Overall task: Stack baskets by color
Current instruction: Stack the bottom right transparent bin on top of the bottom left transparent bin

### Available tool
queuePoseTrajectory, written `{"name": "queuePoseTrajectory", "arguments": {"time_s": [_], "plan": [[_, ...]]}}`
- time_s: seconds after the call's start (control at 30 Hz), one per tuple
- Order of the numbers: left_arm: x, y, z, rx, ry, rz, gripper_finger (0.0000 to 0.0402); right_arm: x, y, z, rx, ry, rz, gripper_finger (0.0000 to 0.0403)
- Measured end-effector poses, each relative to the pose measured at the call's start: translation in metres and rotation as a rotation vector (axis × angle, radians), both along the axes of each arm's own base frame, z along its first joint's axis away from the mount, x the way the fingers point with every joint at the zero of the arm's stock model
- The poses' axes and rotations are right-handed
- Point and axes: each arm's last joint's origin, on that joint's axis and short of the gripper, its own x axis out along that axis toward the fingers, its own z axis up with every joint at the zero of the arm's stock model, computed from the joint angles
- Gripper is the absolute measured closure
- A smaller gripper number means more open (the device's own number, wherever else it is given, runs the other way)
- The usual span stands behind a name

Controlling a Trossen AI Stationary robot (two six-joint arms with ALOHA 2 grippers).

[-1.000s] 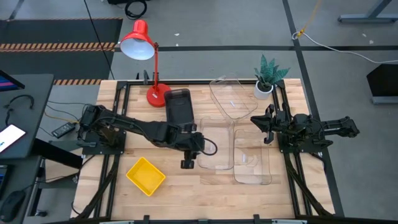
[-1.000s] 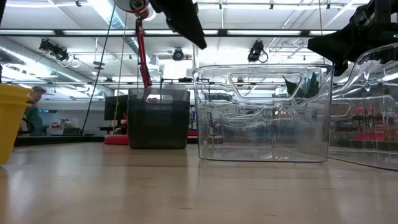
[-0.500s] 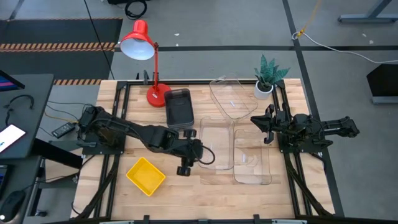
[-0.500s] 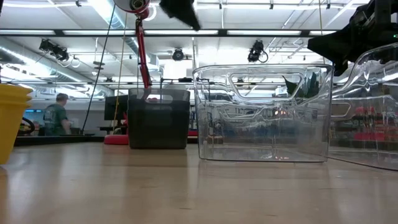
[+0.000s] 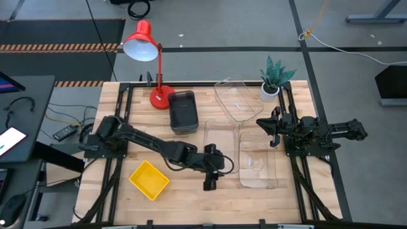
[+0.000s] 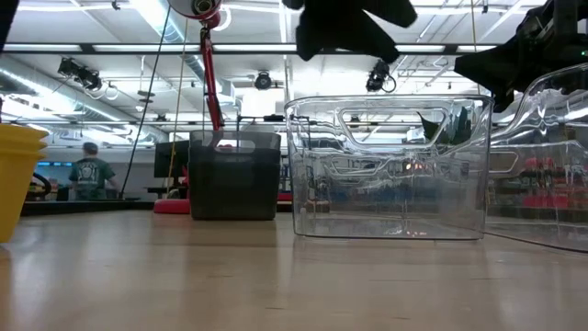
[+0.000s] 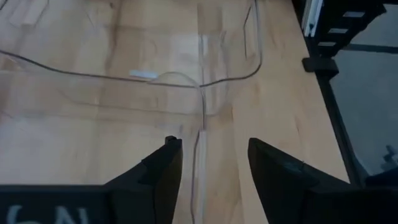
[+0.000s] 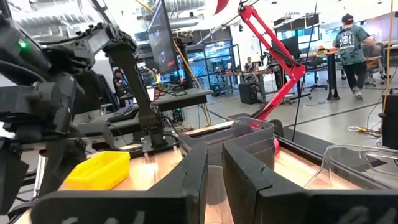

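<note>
**Left hand open above the clear baskets**

Two clear baskets are placed side by side in the middle of the tabletop; a third is tilted near the plant. The grey baskets are stacked beside the lamp, and the yellow basket is seen near the front. The left hand is held open over a clear basket's front edge. The right hand is parked at the right side, fingers nearly closed, empty.

Yellow basket front-left, dark grey baskets stacked at back, three clear baskets right, unstacked
</note>
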Motion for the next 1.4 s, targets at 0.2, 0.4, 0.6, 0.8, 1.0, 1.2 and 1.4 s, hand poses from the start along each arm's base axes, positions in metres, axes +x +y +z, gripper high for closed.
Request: {"name": "queuePoseTrajectory", "arguments": {"time_s": [0.2, 0.4, 0.6, 0.8, 1.0, 1.2, 1.4], "plan": [[0.021, -0.01, 0.011, 0.023, -0.06, -0.029, 0.0206, 0.0, 0.0, 0.0, 0.0, -0.001, 0.0, 0.0349], [0.054, -0.031, 0.01, 0.055, -0.041, -0.075, 0.0213, 0.0, 0.0, 0.0, 0.0, -0.005, 0.0, 0.0349], [0.079, -0.048, 0.006, 0.1, -0.046, -0.162, 0.0207, 0.0, 0.0, 0.0, 0.0, -0.005, 0.0, 0.0349], [0.085, -0.051, 0.003, 0.175, -0.047, -0.219, 0.0199, 0.0, 0.0, 0.0, 0.0, -0.005, 0.0, 0.0349], [0.058, -0.059, 0.008, 0.412, 0.114, -0.196, 0.022, 0.0, 0.0, 0.001, 0.0, -0.005, 0.0, 0.0349], [0.029, -0.076, 0.021, 0.578, 0.184, -0.184, 0.0252, 0.0, 0.0, 0.001, 0.001, -0.015, 0.0, 0.0349], [0.019, -0.075, 0.017, 0.615, 0.276, -0.196, 0.0272, -0.002, 0.0, 0.008, 0.034, -0.096, 0.012, 0.0349]]}}
